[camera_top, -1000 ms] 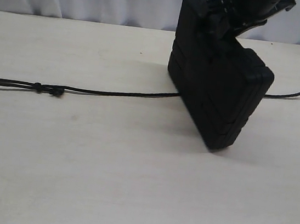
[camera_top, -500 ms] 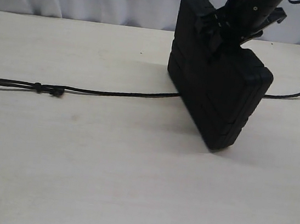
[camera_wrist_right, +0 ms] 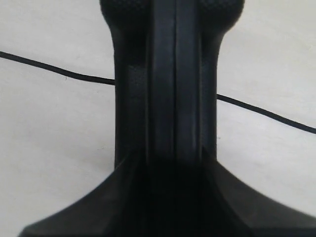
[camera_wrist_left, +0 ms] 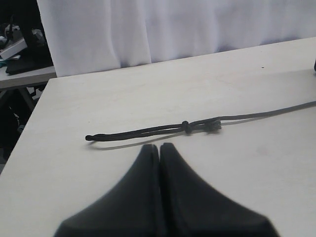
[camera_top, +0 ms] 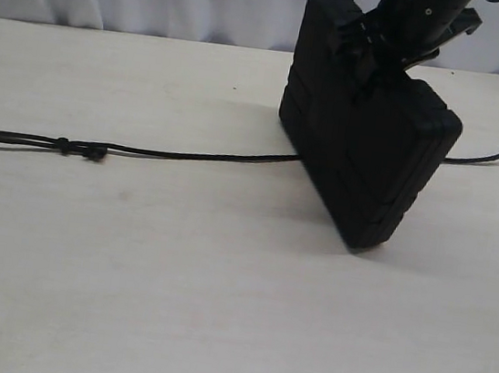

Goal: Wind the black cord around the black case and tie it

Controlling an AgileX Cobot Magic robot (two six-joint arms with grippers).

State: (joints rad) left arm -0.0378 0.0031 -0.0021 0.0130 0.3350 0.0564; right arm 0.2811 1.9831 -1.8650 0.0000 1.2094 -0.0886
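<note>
Cord [camera_top: 189,155] lies along the table [camera_top: 215,311], passing under the case [camera_top: 364,156] tilted on edge. Right claw [camera_top: 372,60] clamps its top rim; left claw [camera_wrist_left: 160,148] is closed, empty. Grip firmly, avoid pinning cord.

One black case [camera_top: 364,156], one black cord [camera_top: 198,156] — two knots [camera_top: 64,145] on it — one table [camera_top: 169,305].

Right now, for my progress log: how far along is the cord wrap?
Done: the case stands tilted on edge, with the cord emerging on both sides. In hand: the right claw grips the case's top. Remaining: no turn around the case and no knot yet; the left claw is shut and empty near the cord's looped end.
</note>
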